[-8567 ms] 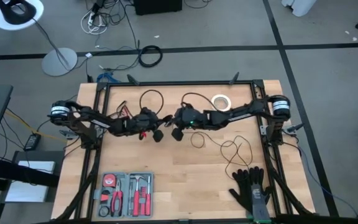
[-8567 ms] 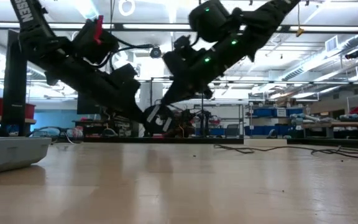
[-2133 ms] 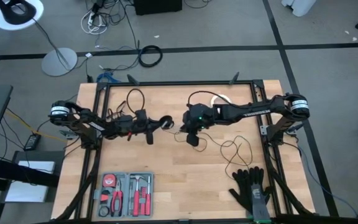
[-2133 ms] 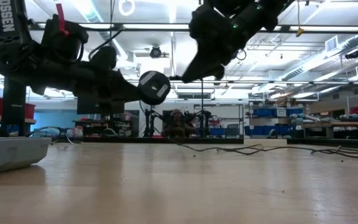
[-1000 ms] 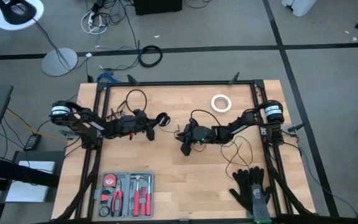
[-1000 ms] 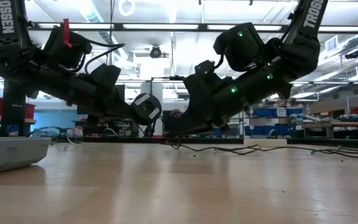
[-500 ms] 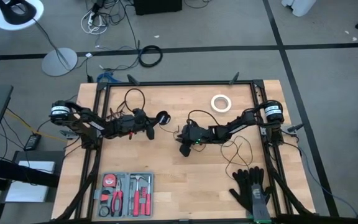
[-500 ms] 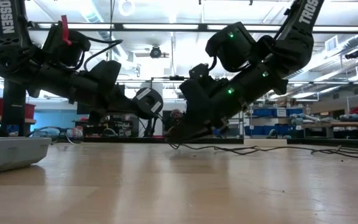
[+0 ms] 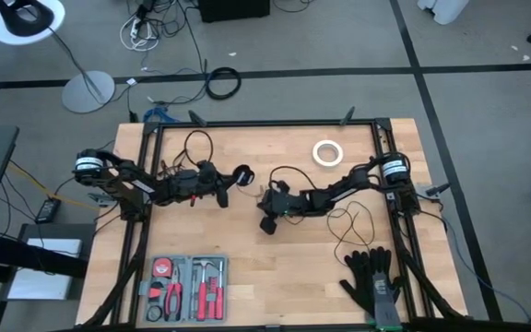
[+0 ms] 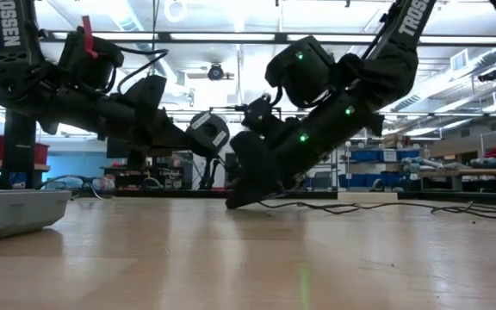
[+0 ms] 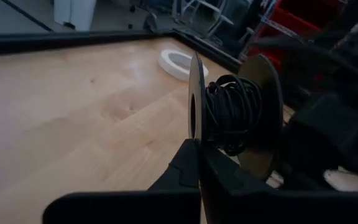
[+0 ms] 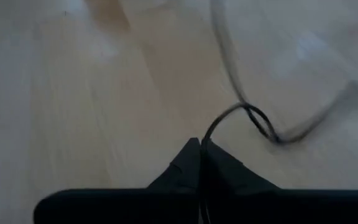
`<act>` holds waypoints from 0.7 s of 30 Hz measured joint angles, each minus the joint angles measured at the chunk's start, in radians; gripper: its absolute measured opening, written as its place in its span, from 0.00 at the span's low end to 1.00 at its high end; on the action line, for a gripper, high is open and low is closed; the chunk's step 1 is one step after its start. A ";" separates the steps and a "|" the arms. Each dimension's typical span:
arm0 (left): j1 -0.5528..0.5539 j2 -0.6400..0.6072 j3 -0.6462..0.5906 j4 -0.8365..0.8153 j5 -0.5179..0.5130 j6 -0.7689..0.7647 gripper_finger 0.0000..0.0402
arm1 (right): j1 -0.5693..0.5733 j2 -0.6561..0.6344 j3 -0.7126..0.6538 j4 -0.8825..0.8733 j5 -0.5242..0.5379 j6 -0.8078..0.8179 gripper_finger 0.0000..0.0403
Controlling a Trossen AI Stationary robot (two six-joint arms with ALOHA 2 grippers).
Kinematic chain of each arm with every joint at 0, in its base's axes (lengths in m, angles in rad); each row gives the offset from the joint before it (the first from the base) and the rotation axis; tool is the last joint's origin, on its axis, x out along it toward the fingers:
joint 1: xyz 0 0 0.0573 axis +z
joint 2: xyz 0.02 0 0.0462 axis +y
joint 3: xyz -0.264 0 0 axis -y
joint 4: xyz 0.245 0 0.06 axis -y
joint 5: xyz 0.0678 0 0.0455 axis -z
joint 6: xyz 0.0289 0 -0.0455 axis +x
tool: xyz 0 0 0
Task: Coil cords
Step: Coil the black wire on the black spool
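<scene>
Fingers of the left gripper [image 11: 199, 163] were clenched on the small round black spool [image 11: 232, 115], lifted off the pale wooden table [image 9: 247, 240] with its axis level. Those of the right gripper [image 12: 200, 155] pinched the thin black cord [image 12: 253, 118], which trailed loosely across that table toward its right edge. Toward the table's far edge lay a white tape ring [image 9: 327, 152].

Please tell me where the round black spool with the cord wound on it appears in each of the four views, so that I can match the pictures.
High view: spool at the left pincer's tip, table middle.
Low view: spool above the table, left of centre.
Left wrist view: spool fills the centre.
Right wrist view: not in it.
Shared landmark: white tape ring.
</scene>
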 joint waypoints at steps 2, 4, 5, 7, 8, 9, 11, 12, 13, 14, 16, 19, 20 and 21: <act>0.000 0.000 0.000 -0.005 0.006 0.004 0.00 | -0.003 -0.050 -0.004 -0.062 -0.004 -0.005 0.01; 0.000 0.000 0.000 -0.001 0.017 0.014 0.00 | -0.013 -0.116 -0.001 -0.115 -0.033 0.000 0.01; 0.001 0.000 0.000 0.001 0.034 0.027 0.00 | -0.021 -0.149 0.000 -0.154 -0.038 0.016 0.01; 0.000 0.000 0.000 0.008 0.074 0.052 0.00 | -0.039 -0.204 0.000 -0.249 -0.040 0.045 0.01; 0.000 0.000 0.000 0.010 0.095 0.060 0.00 | -0.048 -0.231 -0.002 -0.295 -0.039 0.054 0.00; 0.000 0.000 0.000 0.010 0.114 0.063 0.00 | -0.059 -0.262 -0.003 -0.335 -0.031 0.062 0.00; 0.000 0.000 0.000 0.017 0.133 0.065 0.00 | -0.079 -0.326 -0.002 -0.380 -0.012 0.072 0.00; 0.000 0.000 0.000 0.017 0.133 0.065 0.00 | -0.089 -0.354 -0.001 -0.397 -0.002 0.076 0.00; 0.000 0.000 0.000 0.016 0.133 0.065 0.00 | -0.099 -0.379 -0.001 -0.413 0.005 0.076 0.00; 0.000 0.000 0.000 0.016 0.133 0.065 0.00 | -0.107 -0.400 -0.001 -0.426 0.010 0.075 0.00; 0.000 0.000 0.000 0.014 0.137 0.071 0.00 | -0.122 -0.437 -0.001 -0.422 0.012 0.053 0.00; 0.000 0.000 0.002 0.010 0.150 0.084 0.00 | -0.137 -0.474 0.000 -0.382 0.013 0.027 0.00; 0.000 0.000 0.002 0.004 0.150 0.084 0.00 | -0.139 -0.478 0.000 -0.370 0.013 0.017 0.00; 0.000 0.000 0.002 -0.004 0.147 0.084 0.00 | -0.140 -0.478 -0.001 -0.352 0.012 0.003 0.00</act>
